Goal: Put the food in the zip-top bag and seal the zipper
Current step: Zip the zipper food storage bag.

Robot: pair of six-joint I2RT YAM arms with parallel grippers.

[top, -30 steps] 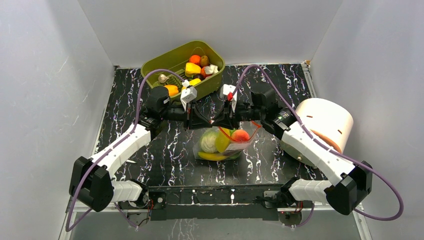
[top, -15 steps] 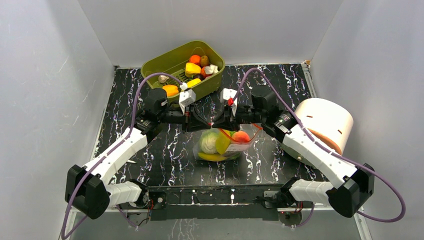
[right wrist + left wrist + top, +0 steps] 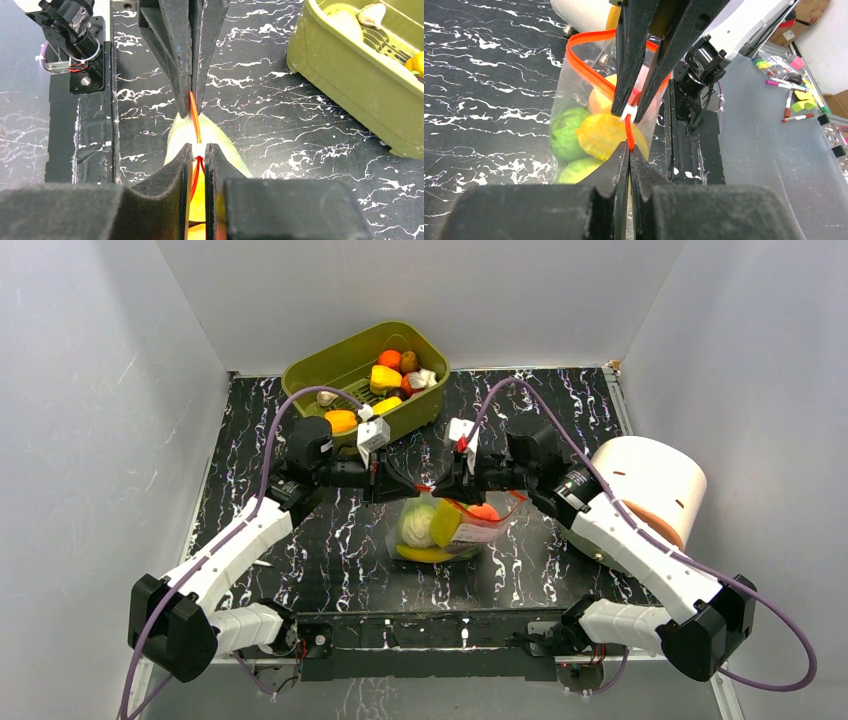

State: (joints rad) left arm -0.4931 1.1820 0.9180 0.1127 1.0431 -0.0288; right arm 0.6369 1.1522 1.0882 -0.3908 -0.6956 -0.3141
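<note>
The clear zip-top bag (image 3: 468, 536) hangs between my two grippers above the dark table, holding food: a pale green cabbage (image 3: 417, 523), a yellow piece (image 3: 445, 522), a red piece (image 3: 484, 512) and a banana (image 3: 424, 553). My left gripper (image 3: 412, 486) (image 3: 629, 148) is shut on the end of the red-orange zipper (image 3: 589, 70). Facing it tip to tip, my right gripper (image 3: 438, 486) (image 3: 199, 148) is shut on the zipper's small white slider (image 3: 626, 113). Behind the slider the bag's mouth still gapes in a loop. Green and yellow food (image 3: 599, 135) shows through the plastic.
An olive-green tub (image 3: 330, 365) (image 3: 360, 95) with several more toy foods stands at the back of the table, just behind the left wrist. A white cylinder (image 3: 650, 480) sits at the right edge beside the right arm. White walls enclose the table.
The right gripper's jaws have narrowed onto the white slider. The right gripper has dropped slightly toward the bag, and the left arm has drawn a little to the left.
</note>
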